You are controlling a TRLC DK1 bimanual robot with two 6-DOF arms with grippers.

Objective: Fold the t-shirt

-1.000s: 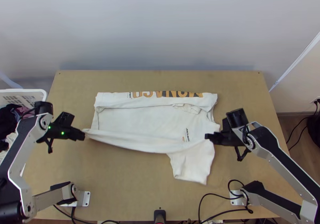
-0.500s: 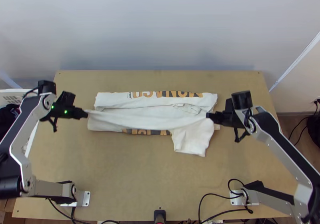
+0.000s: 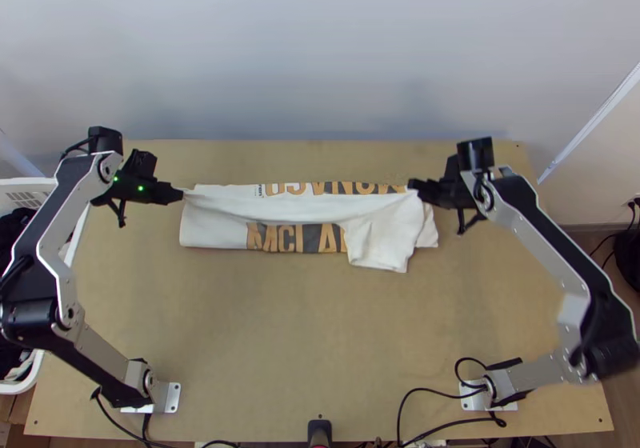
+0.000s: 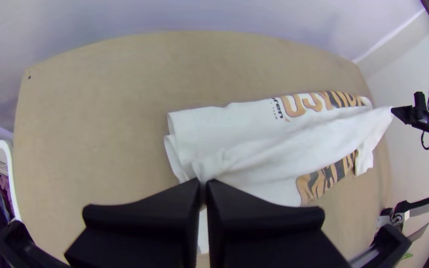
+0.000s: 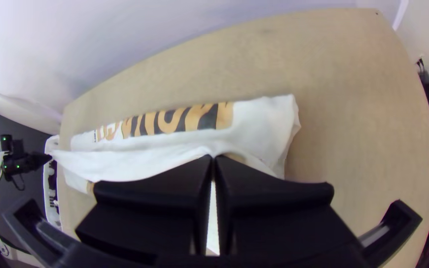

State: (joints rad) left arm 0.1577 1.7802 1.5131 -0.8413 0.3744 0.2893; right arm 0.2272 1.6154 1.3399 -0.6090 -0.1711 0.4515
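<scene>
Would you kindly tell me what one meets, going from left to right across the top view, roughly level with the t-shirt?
White basket → left gripper → t-shirt → right gripper → dark object at the picture's edge.

A white cloth t-shirt point(image 3: 308, 236) lies on a light rectangular wooden table point(image 3: 280, 328), with 2 flat pale metal plates point(image 3: 171, 398) on its near side and, to its left, a rounded white plastic basket point(image 3: 28, 182) of dark clothes point(image 3: 12, 228).
</scene>
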